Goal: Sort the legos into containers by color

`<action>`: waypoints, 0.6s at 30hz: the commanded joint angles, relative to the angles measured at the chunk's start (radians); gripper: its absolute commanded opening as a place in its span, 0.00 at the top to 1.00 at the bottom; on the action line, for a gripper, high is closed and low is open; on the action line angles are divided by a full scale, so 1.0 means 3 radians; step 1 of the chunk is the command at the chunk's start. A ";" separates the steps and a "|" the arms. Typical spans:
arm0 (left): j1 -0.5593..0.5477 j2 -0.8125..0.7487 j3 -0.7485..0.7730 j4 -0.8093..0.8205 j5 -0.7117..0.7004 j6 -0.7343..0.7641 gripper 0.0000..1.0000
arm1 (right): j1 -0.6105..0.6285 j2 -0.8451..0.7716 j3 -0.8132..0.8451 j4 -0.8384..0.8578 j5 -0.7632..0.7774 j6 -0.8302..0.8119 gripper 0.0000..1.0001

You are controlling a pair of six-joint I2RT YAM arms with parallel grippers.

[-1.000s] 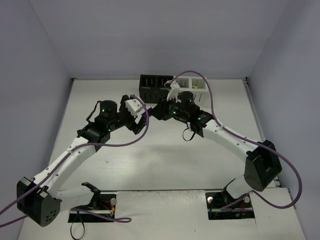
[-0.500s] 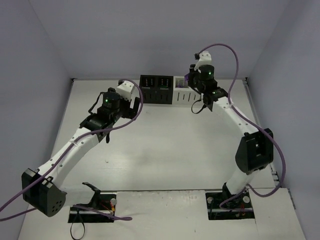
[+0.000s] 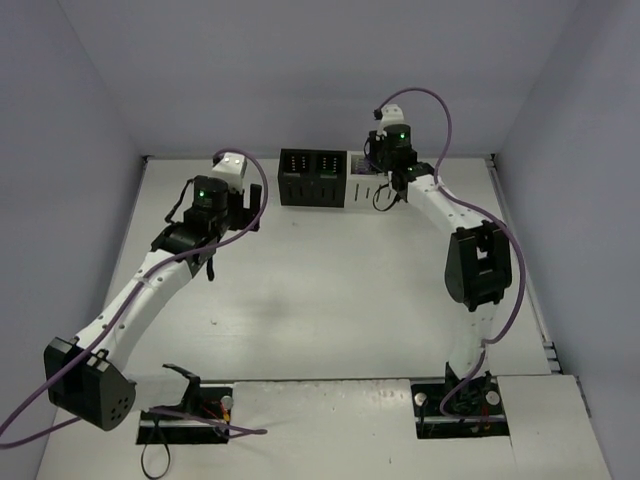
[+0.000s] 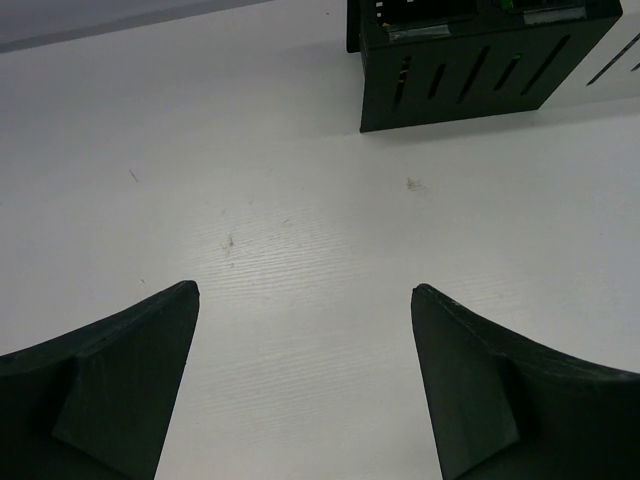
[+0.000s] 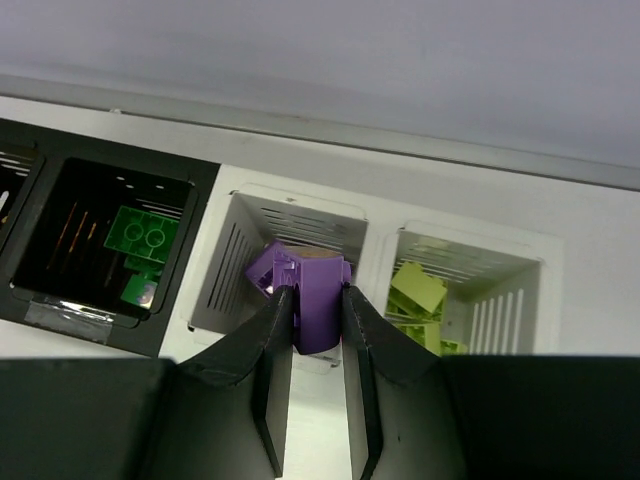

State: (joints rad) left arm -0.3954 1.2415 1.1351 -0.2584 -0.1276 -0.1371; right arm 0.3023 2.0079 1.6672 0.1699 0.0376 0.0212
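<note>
The row of four bins (image 3: 345, 178) stands at the table's back: two black on the left, two white on the right. My right gripper (image 5: 318, 290) is shut on a purple lego (image 5: 318, 300) and holds it over the left white bin (image 5: 232, 275), where another purple lego (image 5: 268, 268) lies. Lime green legos (image 5: 418, 295) fill the right white bin (image 5: 485, 255). Green legos (image 5: 140, 238) lie in the neighbouring black bin (image 5: 60, 300). My left gripper (image 4: 305, 290) is open and empty above bare table, left of the black bin (image 4: 470, 70).
The table's back wall runs just behind the bins. The right arm (image 3: 470, 260) stretches along the right side to the bins. The left arm (image 3: 150, 280) reaches across the left side. Cables loop over both arms.
My right gripper has carried the purple lego from mid-table back to above the left white bin. My left gripper has drawn back to the left, away from the centre.
</note>
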 commanded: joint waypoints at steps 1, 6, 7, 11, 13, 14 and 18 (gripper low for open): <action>0.0075 -0.0084 0.0184 0.0084 0.0057 -0.0115 0.20 | 0.0005 -0.0010 0.0236 0.0185 -0.0212 -0.0030 0.86; 0.0116 -0.0084 0.0179 0.0089 0.0098 -0.0146 0.20 | 0.0005 0.0082 0.0322 0.0185 -0.0268 -0.0035 0.55; 0.0121 -0.0089 0.0184 0.0079 0.0103 -0.0151 0.20 | 0.0005 0.0082 0.0333 0.0180 -0.0268 -0.0040 0.51; 0.0127 -0.0104 0.0194 0.0064 0.0108 -0.0167 0.20 | 0.0005 0.0031 0.0323 0.0165 -0.0238 -0.0045 0.36; 0.0137 -0.0109 0.0195 0.0069 0.0113 -0.0177 0.20 | 0.0005 -0.0071 0.0247 0.0160 -0.0217 -0.0040 0.35; 0.0142 -0.0119 0.0195 0.0069 0.0124 -0.0187 0.20 | 0.0000 -0.0132 0.0206 0.0160 -0.0212 -0.0040 0.35; 0.0173 -0.0155 0.0189 0.0069 0.0139 -0.0218 0.20 | 0.0005 -0.0652 -0.0116 0.0165 -0.0136 -0.0015 0.33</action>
State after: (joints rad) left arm -0.3580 1.2373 1.1351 -0.2657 -0.0944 -0.1799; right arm 0.3027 2.0022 1.6569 0.1650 -0.0277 0.0174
